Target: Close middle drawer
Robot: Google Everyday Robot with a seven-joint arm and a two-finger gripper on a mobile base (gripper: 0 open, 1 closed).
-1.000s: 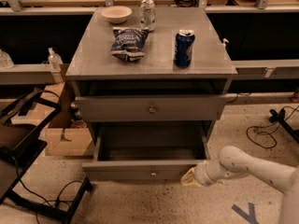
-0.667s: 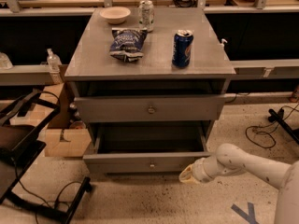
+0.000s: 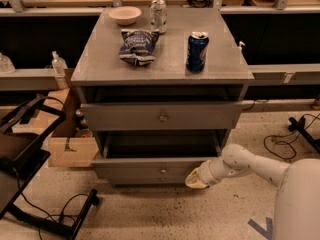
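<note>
The middle drawer (image 3: 150,167) is a wide grey drawer with a low front panel and a small round knob (image 3: 163,171). It stands partly pulled out of the grey cabinet (image 3: 165,64), and its dark box interior shows behind the panel. My gripper (image 3: 196,178) is on the end of the white arm coming in from the lower right. It rests against the right end of the drawer's front panel. The drawer above, with a taller front (image 3: 162,116), sits slightly out.
On the cabinet top are a blue can (image 3: 196,51), a chip bag (image 3: 137,46), a silver can (image 3: 158,15) and a white bowl (image 3: 124,15). A cardboard box (image 3: 70,146) and black chair parts (image 3: 25,149) are at the left. Cables (image 3: 287,139) lie on the floor at the right.
The middle drawer has slid further into the cabinet, and my gripper has moved in with it, staying against the front panel's right end.
</note>
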